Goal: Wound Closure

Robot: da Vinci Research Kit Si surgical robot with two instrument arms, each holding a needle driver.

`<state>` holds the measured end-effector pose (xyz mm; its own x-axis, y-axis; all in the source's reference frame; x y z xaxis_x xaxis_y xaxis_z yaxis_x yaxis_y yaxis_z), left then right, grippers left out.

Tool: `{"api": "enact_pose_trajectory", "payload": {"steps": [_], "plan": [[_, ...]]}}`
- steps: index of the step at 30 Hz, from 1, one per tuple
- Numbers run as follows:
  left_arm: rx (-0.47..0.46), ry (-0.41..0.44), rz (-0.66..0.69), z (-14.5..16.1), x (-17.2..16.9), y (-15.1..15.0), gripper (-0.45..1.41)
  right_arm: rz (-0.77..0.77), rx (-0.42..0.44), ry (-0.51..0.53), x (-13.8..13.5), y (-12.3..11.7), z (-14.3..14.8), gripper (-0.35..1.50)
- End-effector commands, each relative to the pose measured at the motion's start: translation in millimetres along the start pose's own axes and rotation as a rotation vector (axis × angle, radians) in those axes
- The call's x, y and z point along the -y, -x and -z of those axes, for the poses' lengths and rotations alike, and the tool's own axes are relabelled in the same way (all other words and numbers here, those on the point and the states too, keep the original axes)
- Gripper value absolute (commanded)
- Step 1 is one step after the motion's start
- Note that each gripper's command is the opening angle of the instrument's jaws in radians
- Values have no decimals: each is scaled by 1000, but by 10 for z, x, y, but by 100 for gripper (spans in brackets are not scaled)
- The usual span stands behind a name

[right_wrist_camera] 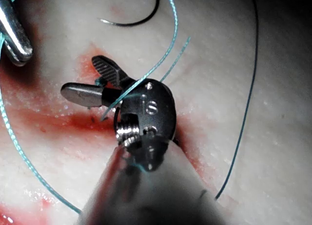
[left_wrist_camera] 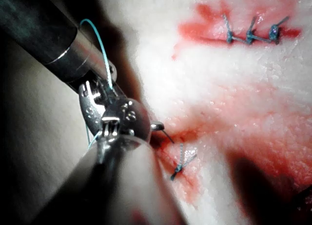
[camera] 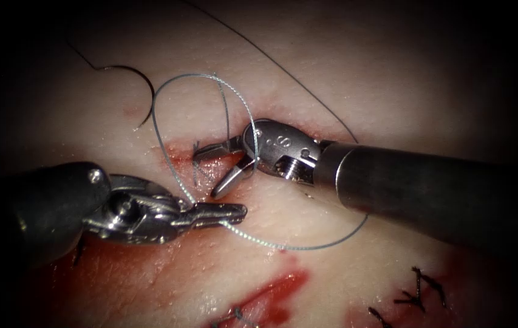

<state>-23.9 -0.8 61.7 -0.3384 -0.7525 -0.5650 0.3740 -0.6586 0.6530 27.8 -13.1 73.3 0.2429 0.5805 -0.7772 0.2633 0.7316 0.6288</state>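
The limp, slippery thread (camera: 167, 152) is being held by the left hand (camera: 219, 212); the right hand (camera: 219, 167) is being held wide, empty; the stiff needle (camera: 134, 82) is lying free on the tissue (camera: 392, 85), best taken mid-curve.

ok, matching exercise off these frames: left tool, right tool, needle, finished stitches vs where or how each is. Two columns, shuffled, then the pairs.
Things:
1. left end effector
2. right end effector
3. needle
4. finished stitches

States:
A. lying loose on the tissue, up and left of the cut, held by neither tool
B. jaws open over the cut, thread draped around the wrist
C. jaws shut on the thread
D. dark knots at the lower right of the endoscope view

Pairs: 1-C, 2-B, 3-A, 4-D
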Motion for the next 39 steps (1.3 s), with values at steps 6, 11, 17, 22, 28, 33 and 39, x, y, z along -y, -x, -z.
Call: {"api": "enact_pose_trajectory", "payload": {"steps": [6, 11, 17, 22, 28, 33, 39], "plan": [[-16, 54, 45, -30, -36, 4, -45, -47, -118, -9, -11, -21, 2, 140], [-44, 88, 80, -55, -59, 4, -45, -66, -169, -5, -9, -35, 5, 143], [-76, 83, 159, -65, -65, 30, -45, -109, -334, -76, -6, -50, 7, 140], [-116, 79, 253, -77, -69, 53, -45, -148, -428, -14, -10, -60, 8, 136], [-161, 75, 304, -93, -65, 70, -45, -176, -491, 26, -13, -68, 0, 138], [-197, 71, 333, -116, -60, 73, -45, -188, -549, 64, -19, -84, -3, 140], [-244, 136, 340, -139, -68, 55, -45, -84, -583, 102, -28, -100, -12, 145]]}}
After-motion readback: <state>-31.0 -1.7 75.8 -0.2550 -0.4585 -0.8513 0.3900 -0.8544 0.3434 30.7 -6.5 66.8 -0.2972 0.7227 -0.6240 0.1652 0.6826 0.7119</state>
